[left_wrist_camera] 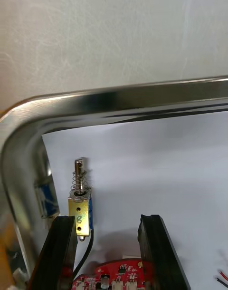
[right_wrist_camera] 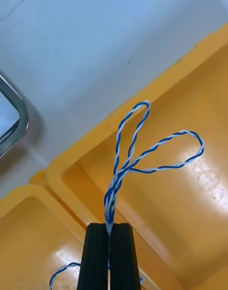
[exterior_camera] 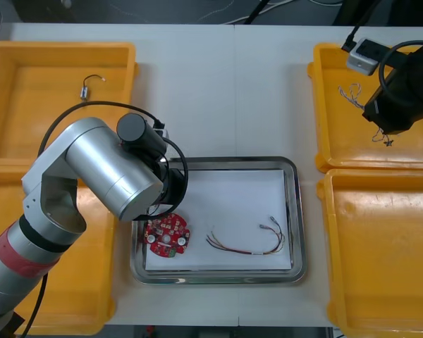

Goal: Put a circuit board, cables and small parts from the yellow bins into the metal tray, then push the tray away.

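My left gripper (left_wrist_camera: 109,218) is open, low over the far-left part of the metal tray (left_wrist_camera: 118,97). A small metal part (left_wrist_camera: 80,209) with a spring and a brass body lies on the tray's white inside, against one of the open fingers (left_wrist_camera: 61,247). The red circuit board (exterior_camera: 167,236) lies beside it, and a red and yellow cable (exterior_camera: 250,243) lies further right. My right gripper (right_wrist_camera: 110,226) is shut on a twisted blue and white cable (right_wrist_camera: 137,147), whose loops hang above the far right yellow bin (exterior_camera: 402,151).
The tail of the blue and white cable (exterior_camera: 350,93) hangs from my right gripper, and a grey camera (exterior_camera: 366,55) sits on my right arm. The far left bin (exterior_camera: 28,63) holds a small metal part with a black lead (exterior_camera: 90,85). The near right bin (exterior_camera: 381,253) stands beside the tray.
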Controlling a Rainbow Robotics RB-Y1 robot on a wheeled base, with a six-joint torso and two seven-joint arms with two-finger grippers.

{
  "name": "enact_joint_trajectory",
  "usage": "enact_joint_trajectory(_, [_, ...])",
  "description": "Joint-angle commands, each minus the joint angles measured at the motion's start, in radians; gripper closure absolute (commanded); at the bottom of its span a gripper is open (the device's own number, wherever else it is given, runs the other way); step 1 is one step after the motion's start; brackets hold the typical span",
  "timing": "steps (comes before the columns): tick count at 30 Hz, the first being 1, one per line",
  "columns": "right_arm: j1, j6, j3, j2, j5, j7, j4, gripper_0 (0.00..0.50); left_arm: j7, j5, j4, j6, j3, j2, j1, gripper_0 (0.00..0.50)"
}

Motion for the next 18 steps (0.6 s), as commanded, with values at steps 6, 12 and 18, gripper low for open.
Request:
enact_joint_trajectory(6, [0.008,0.007,0.060,0.030,-0.033,0.037,-0.077,0.500,0.034,-0.012,-0.095,0.111,0.083,-0.013,-0.049,0.077])
enact_joint_trajectory(12, [0.028,0.000,0.103,0.030,-0.039,0.021,-0.125,0.500,0.017,-0.009,-0.161,0.189,0.147,-0.011,-0.062,0.063])
enact_joint_trajectory(18, [0.057,-0.005,0.156,0.030,-0.008,0.004,-0.195,0.500,-0.018,-0.008,-0.170,0.194,0.200,-0.004,-0.069,0.044])
